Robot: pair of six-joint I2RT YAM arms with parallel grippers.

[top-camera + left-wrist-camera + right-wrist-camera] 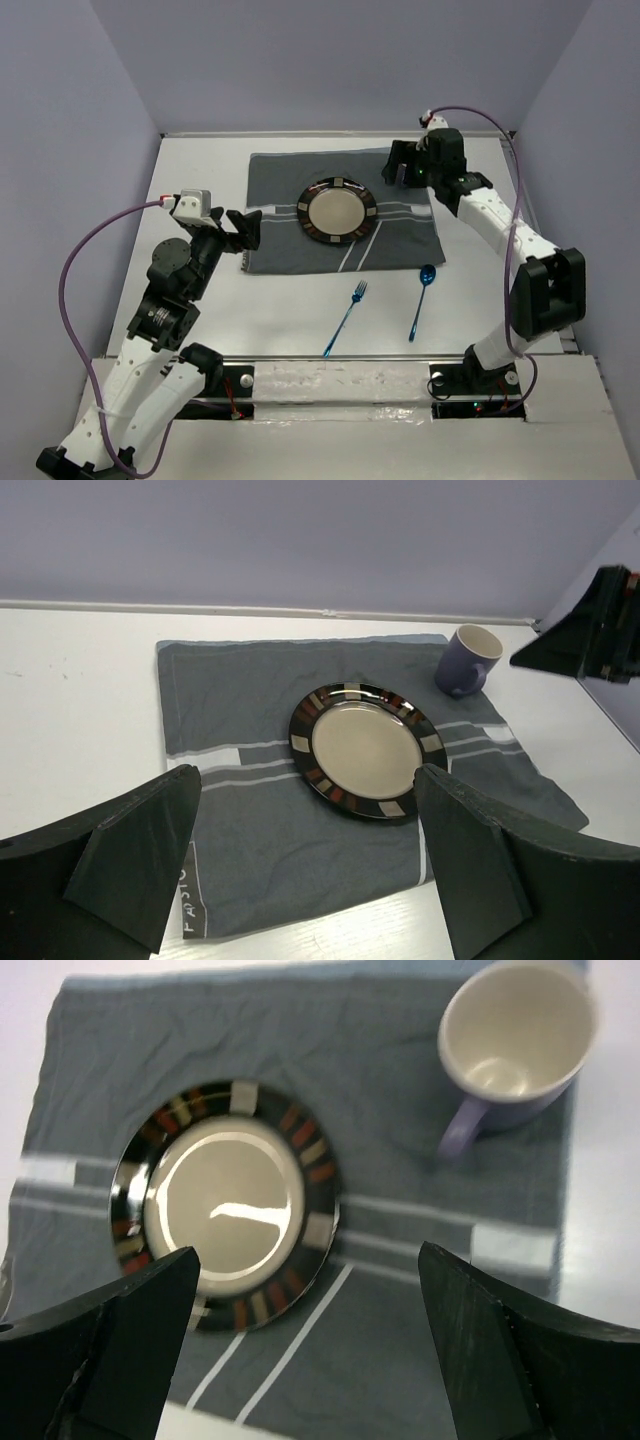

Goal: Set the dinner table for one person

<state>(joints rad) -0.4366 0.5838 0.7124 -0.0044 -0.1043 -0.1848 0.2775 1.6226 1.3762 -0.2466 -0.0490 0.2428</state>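
The left gripper and right gripper hung wide open, empty, over the dinner table filling the frame. The fork, lower centre, likely needed a low pinch across its handle, landing left of the plate.

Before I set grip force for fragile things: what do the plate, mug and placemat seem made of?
The plate is probably glazed ceramic, glossy; a sharp light streak shows on its beige centre. The mug is likely ceramic too, smooth with a soft sheen and a thick rounded rim. The placemat looks like woven cloth, matte, with wrinkles and a hemmed edge.
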